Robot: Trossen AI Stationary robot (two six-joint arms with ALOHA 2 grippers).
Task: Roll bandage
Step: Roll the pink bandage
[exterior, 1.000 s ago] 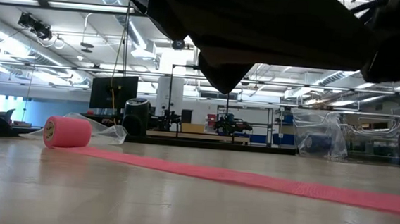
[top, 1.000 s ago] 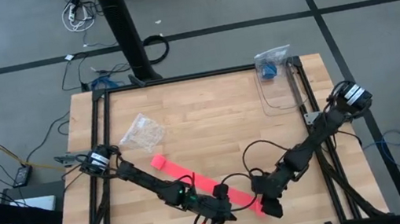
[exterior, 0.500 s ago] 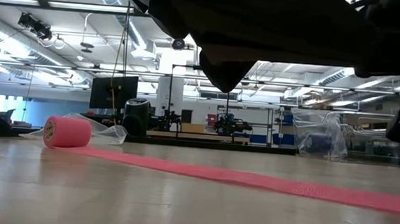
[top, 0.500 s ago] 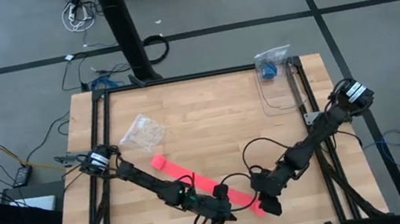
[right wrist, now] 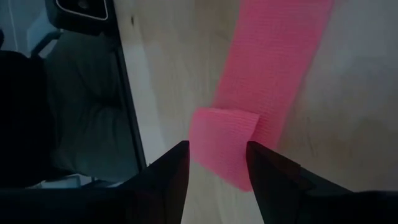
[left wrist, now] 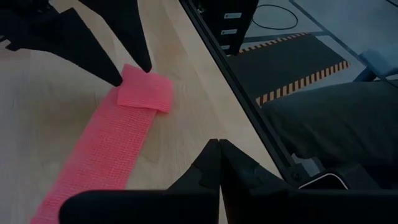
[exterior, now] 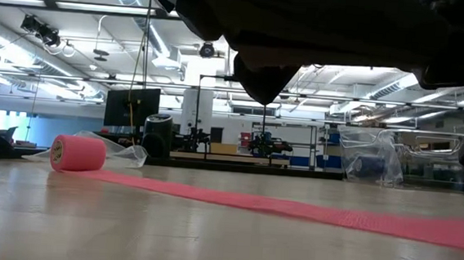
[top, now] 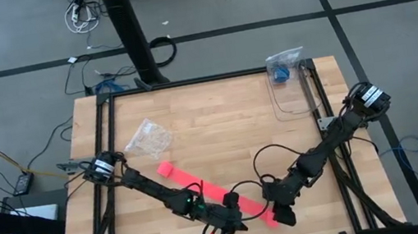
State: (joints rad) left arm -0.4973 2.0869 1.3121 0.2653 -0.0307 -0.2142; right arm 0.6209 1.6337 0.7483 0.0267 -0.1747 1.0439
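Note:
The pink-red bandage [top: 216,192] lies as a flat strip slanting across the table. Its rolled end [top: 165,168] [exterior: 79,153] rests at the far left. Its near end is folded back on itself [left wrist: 146,93] [right wrist: 224,143] close to the table's front edge. My right gripper [right wrist: 217,152] [top: 278,216] is open and slants down, with its fingertips [left wrist: 115,78] at either side of that folded end. My left gripper [left wrist: 219,144] [top: 234,228] is shut and hovers just beside the strip, left of the fold. My right gripper stands with its two open fingers astride the bandage's folded near end [left wrist: 140,78], slanting down from the table's right. I cannot tell whether the fingertips touch the fold. The fold lies flat on the table.
A crumpled clear plastic bag [top: 148,138] [exterior: 124,151] lies behind the roll. A clear container with blue contents [top: 287,80] [exterior: 369,160] stands at the far right. The black frame rail [left wrist: 242,93] runs along the table's edge close to the folded end.

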